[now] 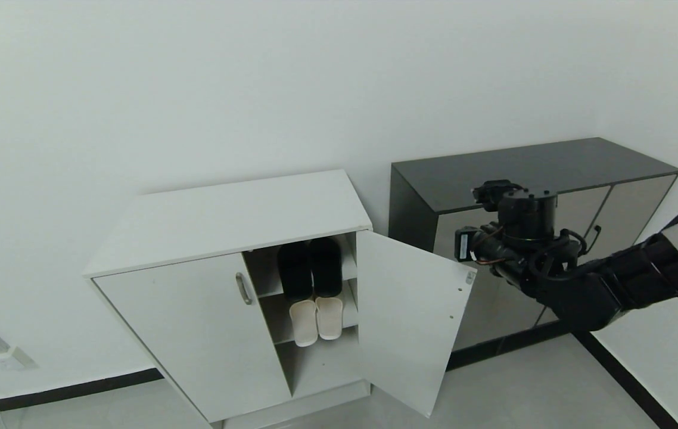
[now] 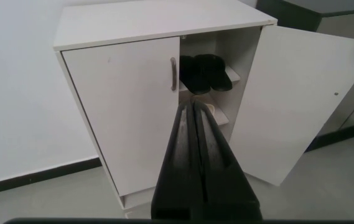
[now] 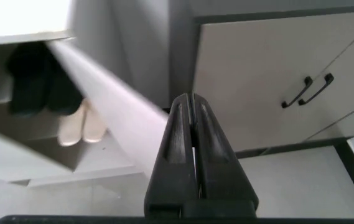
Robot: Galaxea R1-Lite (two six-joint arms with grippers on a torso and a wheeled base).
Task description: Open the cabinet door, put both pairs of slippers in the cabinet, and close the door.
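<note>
Step in hand: both pairs look shelved, so I judge that only closing the open door (image 1: pixel 410 310) is left
Right end effector (image 3: pixel 193 99): fingers pressed together, holding nothing; the door's free edge is just beside it, and the door panel lies between it and the shelves
Left end effector (image 2: pixel 193 107): pressed together too, empty, facing the cabinet (image 1: pixel 226 214) front from well apart, the closed left door (image 1: pixel 196 333) and its handle (image 1: pixel 244 288) ahead of it
Black slippers (image 1: pixel 310 268): on the upper shelf, beyond the door from my right end effector
White slippers (image 1: pixel 316 319): on the shelf below the black pair, their near ends close to the shelf's front lip
Contact: I'd lay the flat of the shut right fingers on the door's outer face near the free edge, far from the hinge, so a light push turns it
Path: follow the door's arc round the hinge, not a straight shove, or the fingers may slide off the edge
Watch: the white pair may foul the door if it overhangs the lip; I cannot tell whether it does
Clearance: the dark cabinet (image 1: pixel 529 167) is near my right arm, so there's little room to swing wide
</note>
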